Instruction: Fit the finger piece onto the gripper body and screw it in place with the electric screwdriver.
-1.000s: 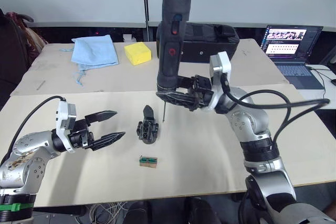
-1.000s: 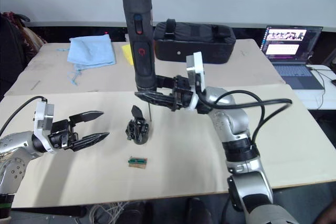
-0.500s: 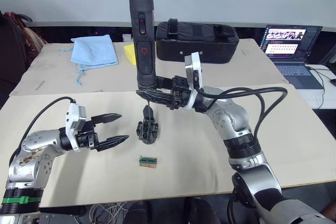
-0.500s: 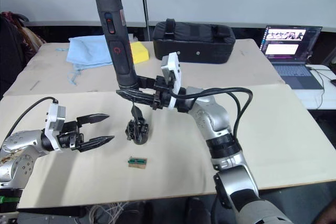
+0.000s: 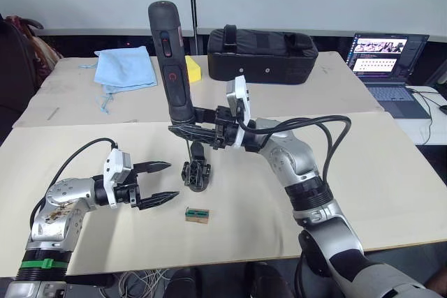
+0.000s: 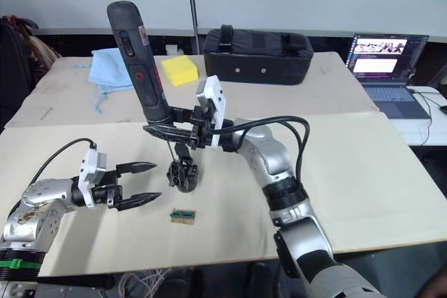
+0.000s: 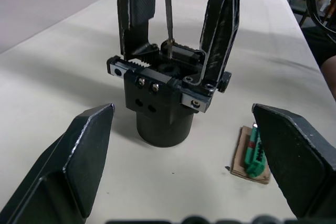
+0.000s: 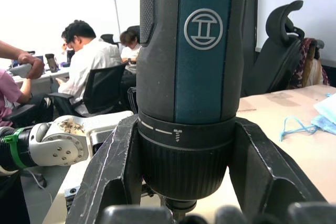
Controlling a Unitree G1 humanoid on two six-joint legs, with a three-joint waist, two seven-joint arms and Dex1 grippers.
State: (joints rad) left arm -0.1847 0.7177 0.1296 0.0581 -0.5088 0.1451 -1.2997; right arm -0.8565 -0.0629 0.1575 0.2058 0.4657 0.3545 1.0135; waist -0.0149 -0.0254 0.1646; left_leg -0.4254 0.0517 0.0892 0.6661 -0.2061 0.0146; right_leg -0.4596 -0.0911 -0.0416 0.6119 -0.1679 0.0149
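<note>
The electric screwdriver [image 5: 170, 61] is a thick black cylinder with a red button and a red ring mark on its side; in the right wrist view its barrel carries a blue-green panel with a round logo and a ribbed black collar at the bottom. It stands nearly upright, tilted a little, clamped by the right gripper [image 5: 190, 129], whose two black fingers press against the collar on either side. Its thin metal bit [image 7: 167, 9] runs down into the top of the gripper body [image 5: 196, 174], reaching the toothed part between the two uprights. The gripper body is a chunky black block on a round base, standing on the pale table [image 5: 391, 193] near the middle, with small screws and holes on its front face and a toothed rail along its top. Two tapered black pieces with textured inner faces rise from it; which one is the finger piece [image 7: 135, 11] being fastened I cannot tell for sure, though the bit comes down just beside this one. The left gripper [image 5: 160, 181] hovers low over the table just beside the gripper body on the robot's left, its fingers spread wide and holding nothing. A small green-and-tan block [image 5: 197, 215] lies on the table near the body, toward the robot.
</note>
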